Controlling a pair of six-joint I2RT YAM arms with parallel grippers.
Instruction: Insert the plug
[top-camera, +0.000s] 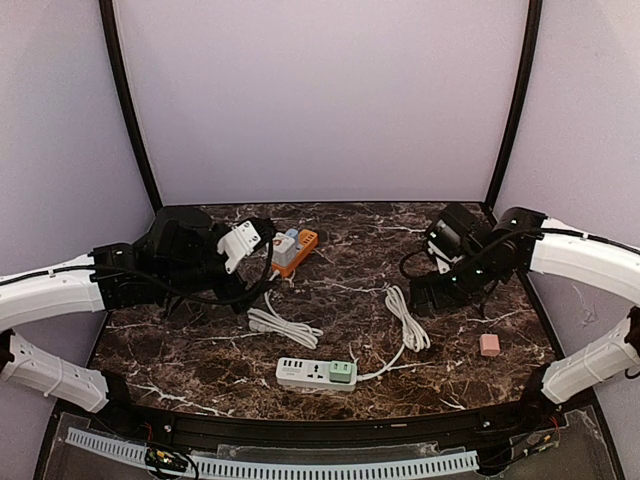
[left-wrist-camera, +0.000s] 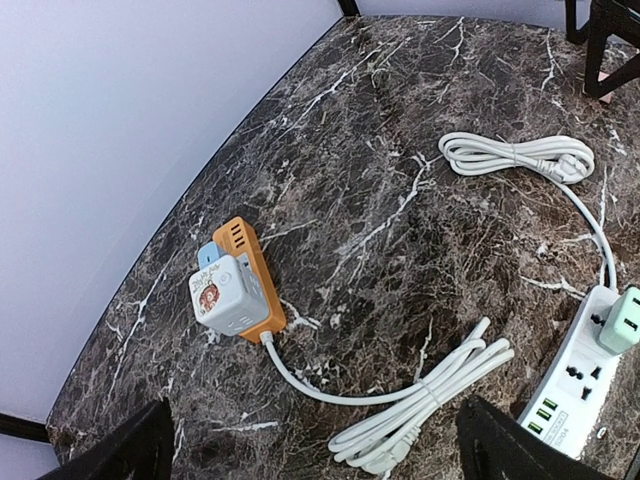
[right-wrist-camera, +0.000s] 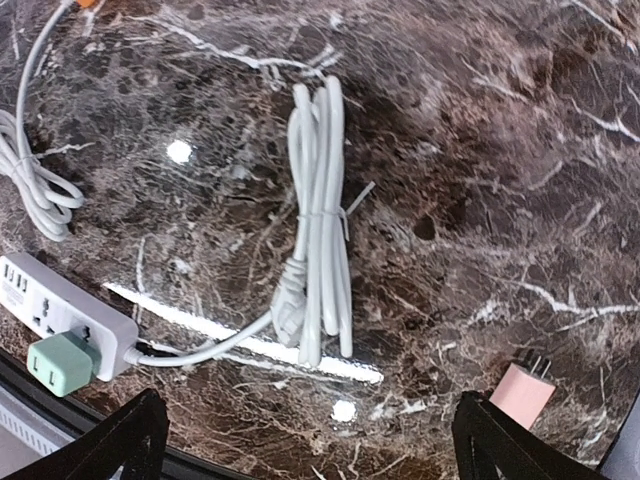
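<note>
The pink plug (top-camera: 489, 344) lies loose on the dark marble table at the right; in the right wrist view the pink plug (right-wrist-camera: 522, 390) shows its prongs beside my right finger. A white power strip (top-camera: 315, 373) with a green adapter (top-camera: 342, 372) in one end lies near the front edge. An orange power strip (left-wrist-camera: 252, 270) carrying a white cube adapter (left-wrist-camera: 228, 295) sits at the back. My left gripper (left-wrist-camera: 315, 450) hovers open over the orange strip's coiled cord. My right gripper (right-wrist-camera: 310, 445) hangs open above the white strip's cord bundle (right-wrist-camera: 318, 215), holding nothing.
Two tied white cord bundles lie mid-table, one (top-camera: 283, 326) from the orange strip, one (top-camera: 407, 318) from the white strip. White walls with black posts close in the table's back and sides. A perforated rail (top-camera: 270, 466) runs along the front.
</note>
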